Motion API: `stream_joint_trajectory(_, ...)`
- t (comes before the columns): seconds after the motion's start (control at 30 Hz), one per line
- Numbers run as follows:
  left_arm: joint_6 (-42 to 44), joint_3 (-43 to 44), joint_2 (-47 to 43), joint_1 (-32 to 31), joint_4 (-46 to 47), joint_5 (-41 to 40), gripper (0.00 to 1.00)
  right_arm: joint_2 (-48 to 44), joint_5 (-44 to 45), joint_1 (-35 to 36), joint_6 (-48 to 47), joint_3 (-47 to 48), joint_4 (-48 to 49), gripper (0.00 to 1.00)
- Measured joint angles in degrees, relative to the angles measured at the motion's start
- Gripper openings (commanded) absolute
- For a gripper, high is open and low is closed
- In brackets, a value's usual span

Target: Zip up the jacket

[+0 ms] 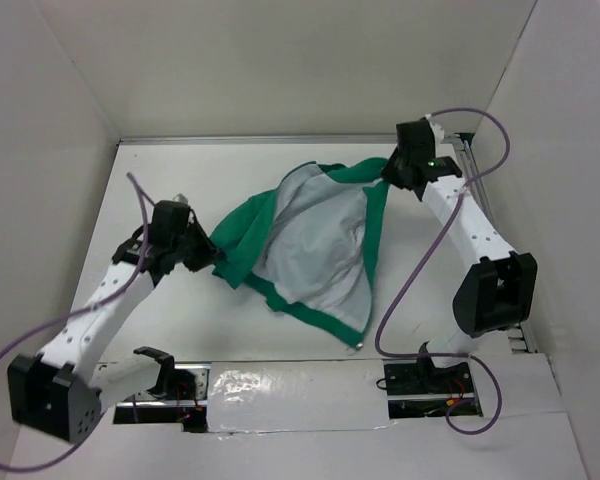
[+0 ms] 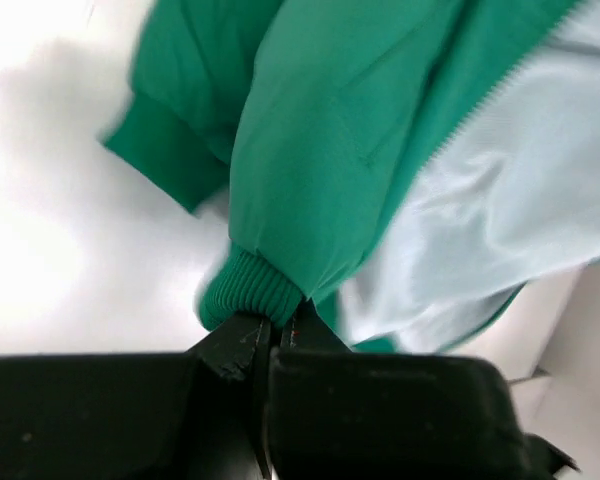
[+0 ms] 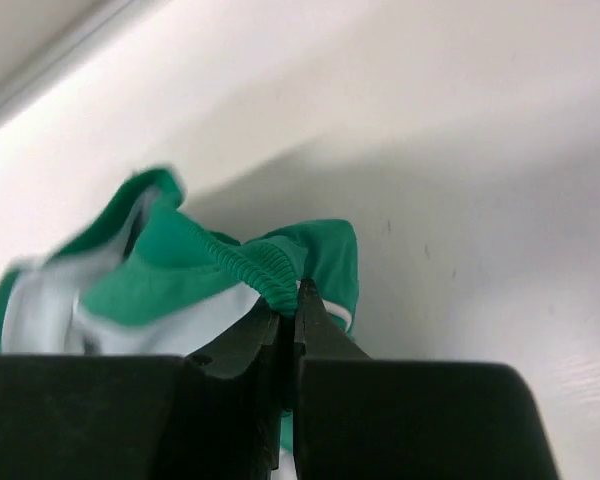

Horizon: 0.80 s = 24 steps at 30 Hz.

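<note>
Jacket stretches lining-up over the bench at mid-bench, the left pincer and right pincer each pinching a ribbed edge, probably to spread it flat and expose the zipper.

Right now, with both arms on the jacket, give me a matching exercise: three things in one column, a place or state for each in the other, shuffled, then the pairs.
Things
1. left hand
2. right hand
3. grey lining

Places or states
A. facing up, spread open between the two hands
B. shut on the far right end of the jacket
C. shut on the left end, on a ribbed green edge

Pairs: 1-C, 2-B, 3-A
</note>
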Motion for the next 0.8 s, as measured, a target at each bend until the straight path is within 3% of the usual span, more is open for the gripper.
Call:
stream_joint_trajectory(0.2,-6.1,-12.3,-17.0,-1.3,-5.9,2.8,0.00,10.9,3.1,-1.7,-1.2,15.3,-4.2,0.03)
stream_joint_trajectory(0.3,-6.8,-19.7,-19.9,-1.8,-6.0,7.8,0.00,18.7,3.6,-1.5,-2.1,19.2,-6.0,0.20)
stream_joint_trajectory(0.37,-6.1,-22.6,-19.5,-2.3,-6.0,11.0,0.25,23.0,3.7,-0.9,-2.8,20.7,-6.8,0.52)
stream_joint_trajectory(0.43,-4.4,-24.0,-18.5,-3.2,-5.7,14.0,0.48,26.0,4.0,-0.2,-4.3,21.8,-8.0,0.67)
stream_joint_trajectory(0.47,-3.4,-24.0,-18.2,-4.2,-5.4,15.1,0.55,26.8,4.3,0.3,-4.7,22.0,-8.3,0.69)
stream_joint_trajectory(0.5,-2.8,-23.9,-18.0,-5.5,-4.6,16.3,0.99,26.9,4.8,0.8,-5.3,22.0,-8.7,0.72)
stream_joint_trajectory(0.53,-1.7,-23.6,-17.8,-6.8,-3.7,17.1,0.99,26.8,5.3,1.4,-5.6,22.0,-8.8,0.84)
stream_joint_trajectory(0.7,0.5,-15.4,-14.3,-14.2,-3.3,15.5,0.99,19.9,8.1,3.5,-7.1,18.6,-6.9,0.85)
stream_joint_trajectory(0.8,2.7,-7.2,-9.6,-15.1,-3.0,11.1,0.99,12.3,9.0,3.5,-7.4,12.0,-4.5,0.85)
